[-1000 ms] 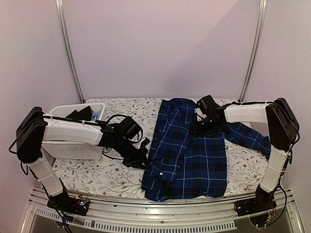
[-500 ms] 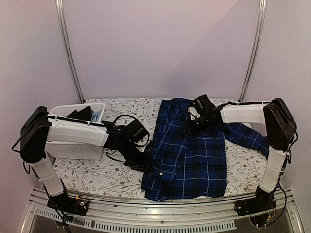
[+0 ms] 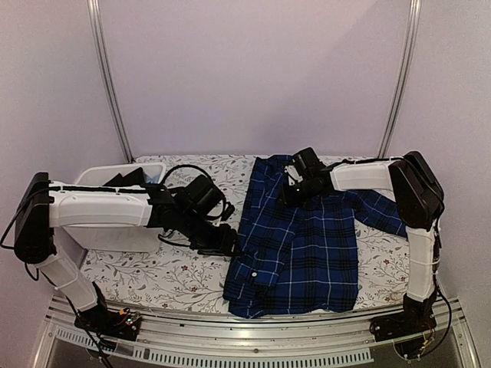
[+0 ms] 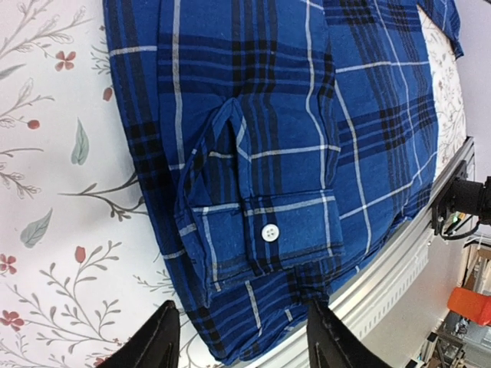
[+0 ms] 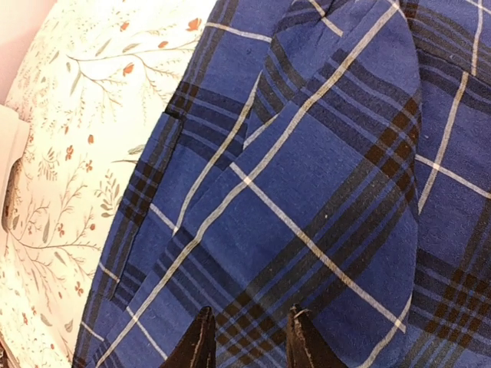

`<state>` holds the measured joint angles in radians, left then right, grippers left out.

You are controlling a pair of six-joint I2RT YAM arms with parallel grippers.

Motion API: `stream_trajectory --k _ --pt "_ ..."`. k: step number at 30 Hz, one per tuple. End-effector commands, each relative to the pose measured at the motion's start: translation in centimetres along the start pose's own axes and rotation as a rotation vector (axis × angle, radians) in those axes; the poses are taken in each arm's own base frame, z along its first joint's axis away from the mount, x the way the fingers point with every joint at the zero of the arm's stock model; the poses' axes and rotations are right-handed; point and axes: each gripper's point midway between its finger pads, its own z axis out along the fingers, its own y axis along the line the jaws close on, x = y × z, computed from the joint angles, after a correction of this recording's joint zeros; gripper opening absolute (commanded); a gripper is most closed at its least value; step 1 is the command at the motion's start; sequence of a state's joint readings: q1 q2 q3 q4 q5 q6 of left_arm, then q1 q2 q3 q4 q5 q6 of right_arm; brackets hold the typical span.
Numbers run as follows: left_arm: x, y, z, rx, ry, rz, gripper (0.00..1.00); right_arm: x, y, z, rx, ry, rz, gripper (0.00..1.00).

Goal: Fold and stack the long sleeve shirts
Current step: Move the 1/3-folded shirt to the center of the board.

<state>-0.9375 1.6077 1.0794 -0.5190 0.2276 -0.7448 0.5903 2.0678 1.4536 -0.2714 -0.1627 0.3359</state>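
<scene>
While scanning from the left: white bin (image 3: 100, 178) at the far-left corner of the floral worktop (image 3: 153, 272). Next, left claw (image 4: 244, 337), spread wide and gripping nothing, low at the left edge of the plaid shirt (image 3: 299, 253), just by its buttoned cuff (image 4: 268, 230). Shirt flat on the worktop's right half, one sleeve trailing right. Last, right claw (image 5: 247, 337), tips narrowly parted, close over the shirt's upper part.
</scene>
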Motion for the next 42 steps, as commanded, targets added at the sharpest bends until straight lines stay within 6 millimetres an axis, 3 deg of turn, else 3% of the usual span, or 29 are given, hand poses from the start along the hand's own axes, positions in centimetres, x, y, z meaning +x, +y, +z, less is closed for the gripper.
stream_trajectory --k 1,6,15,20,25,30,33,35,40,42 --pt "-1.4 1.7 0.3 -0.018 -0.055 -0.015 0.57 -0.4 -1.6 2.5 0.048 -0.008 0.013 0.29" --pt "-3.2 3.7 2.0 -0.037 -0.077 -0.036 0.57 0.7 -3.5 4.8 0.081 0.028 0.037 0.28" --pt "-8.3 5.8 4.9 -0.060 -0.125 -0.036 0.55 2.3 -4.0 6.7 0.074 0.081 0.049 0.28" --pt "-11.4 6.0 6.5 -0.060 -0.159 -0.028 0.53 0.3 -2.8 4.5 0.059 0.042 0.029 0.31" --pt "-14.1 8.1 8.1 -0.144 -0.185 -0.038 0.50 -1.9 -1.9 1.6 0.067 -0.004 -0.004 0.34" --pt "-17.0 9.8 9.2 -0.169 -0.226 -0.065 0.50 -2.5 -2.5 -1.0 0.116 -0.044 -0.004 0.34" --pt "-18.5 9.7 10.1 -0.149 -0.222 -0.063 0.49 -1.7 -3.0 -0.9 0.130 -0.024 0.000 0.33" --pt "-19.1 9.4 10.6 -0.132 -0.216 -0.058 0.43 -0.8 -3.5 -0.4 0.139 -0.001 0.008 0.33" --pt "-19.0 9.7 11.1 -0.111 -0.207 -0.078 0.11 0.6 -4.4 0.7 0.161 0.025 0.026 0.33" --pt "-18.6 10.3 11.2 -0.110 -0.199 -0.096 0.03 1.0 -4.6 1.7 0.159 0.040 0.034 0.32"
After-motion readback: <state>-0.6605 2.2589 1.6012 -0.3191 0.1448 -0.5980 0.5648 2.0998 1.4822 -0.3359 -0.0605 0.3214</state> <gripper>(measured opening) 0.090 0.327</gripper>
